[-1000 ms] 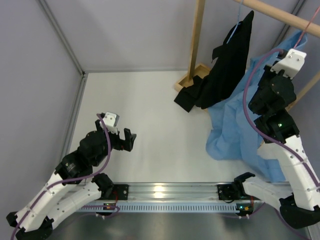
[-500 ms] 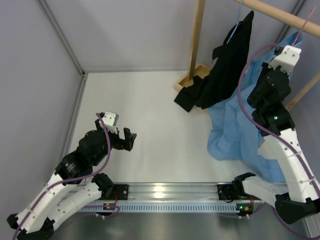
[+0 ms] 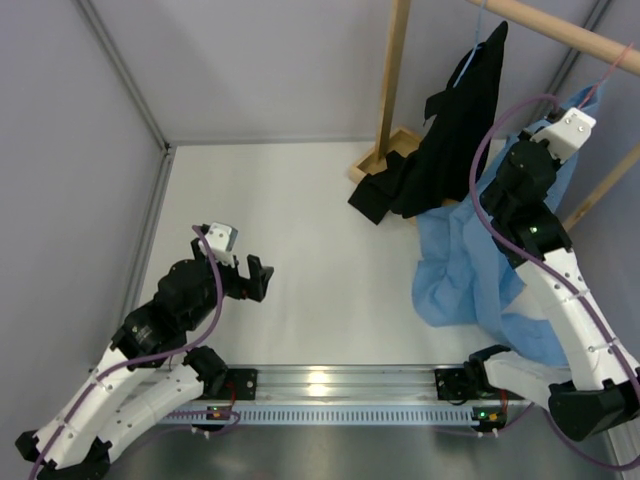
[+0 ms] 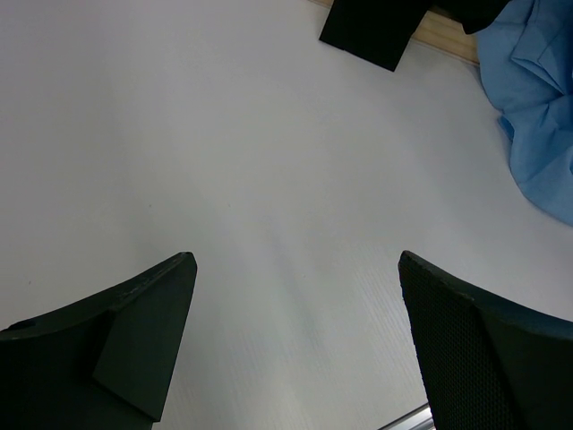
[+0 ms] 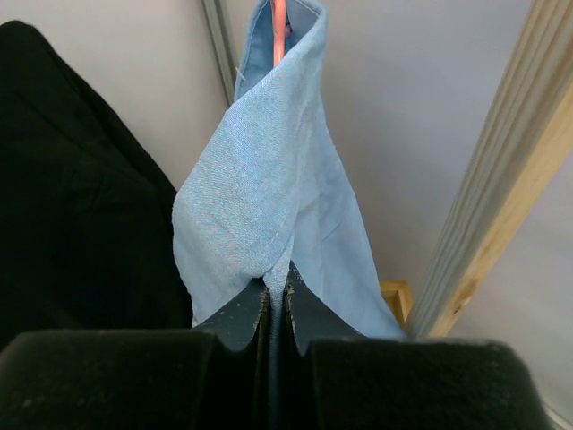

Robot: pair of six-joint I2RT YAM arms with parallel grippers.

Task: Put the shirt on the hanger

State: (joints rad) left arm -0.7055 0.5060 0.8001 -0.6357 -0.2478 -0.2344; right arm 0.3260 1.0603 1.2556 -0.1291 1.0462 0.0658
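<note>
White desk point(image 3: 320, 230) between grey walls point(image 3: 250, 70). The right jaws pinch a fold of the shirt point(image 5: 260, 206), which rises above them around the pink hanger point(image 5: 279, 27); the left jaws stand wide over the desk.

hanger point(image 5: 278, 29) mostly hidden w/in shirt point(image 5: 260, 202), rack post point(image 3: 397, 70) top cut off

thin matt cloth shirt point(image 5: 269, 206), wooden rack point(image 3: 392, 85)
</note>
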